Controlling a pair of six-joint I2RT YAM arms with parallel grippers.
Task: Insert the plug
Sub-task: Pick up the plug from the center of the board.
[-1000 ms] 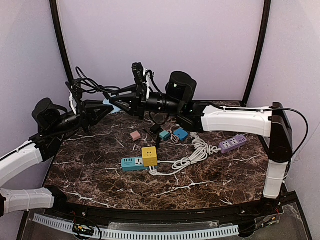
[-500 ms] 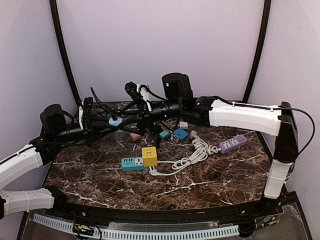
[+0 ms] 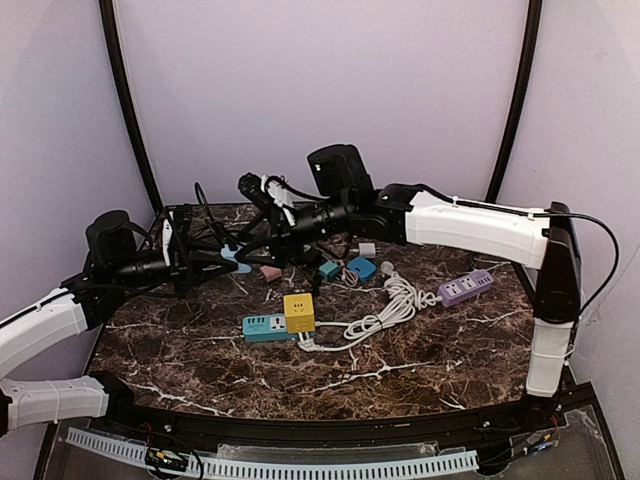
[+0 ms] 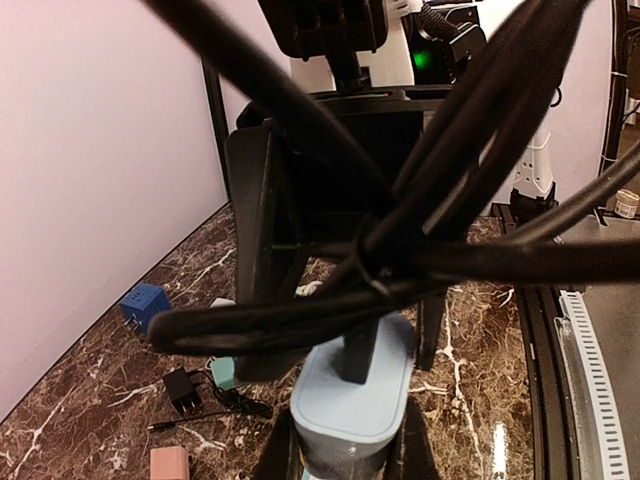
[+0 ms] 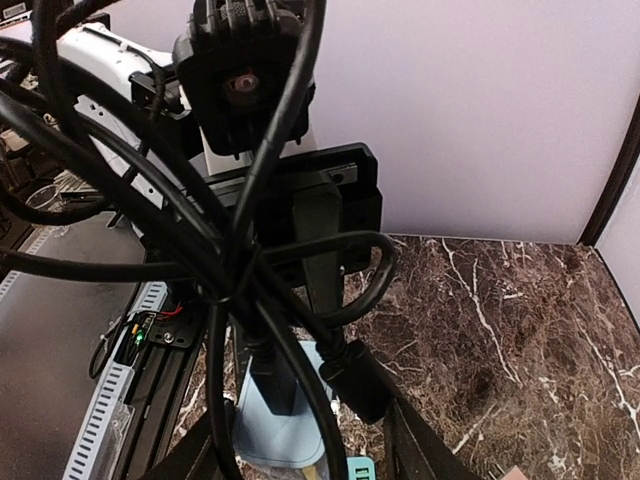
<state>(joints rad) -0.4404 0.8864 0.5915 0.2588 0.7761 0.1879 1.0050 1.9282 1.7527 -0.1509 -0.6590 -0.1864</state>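
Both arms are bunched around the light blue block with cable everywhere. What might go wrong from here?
1. The black cable bundle crosses both wrist views in front of the light blue block, so alignment would be judged half blind.
2. The left gripper and right gripper sit very close on either side of the block. A small move may knock them together or snag a loop.
3. A snagged loop could drag the block toward the pink piece.

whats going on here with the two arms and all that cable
Both arms meet at the back left of the table around a light blue socket block. The left gripper sits around it, the right gripper opposite with a tangle of black cable. A black plug stands on the block; how deep is unclear.
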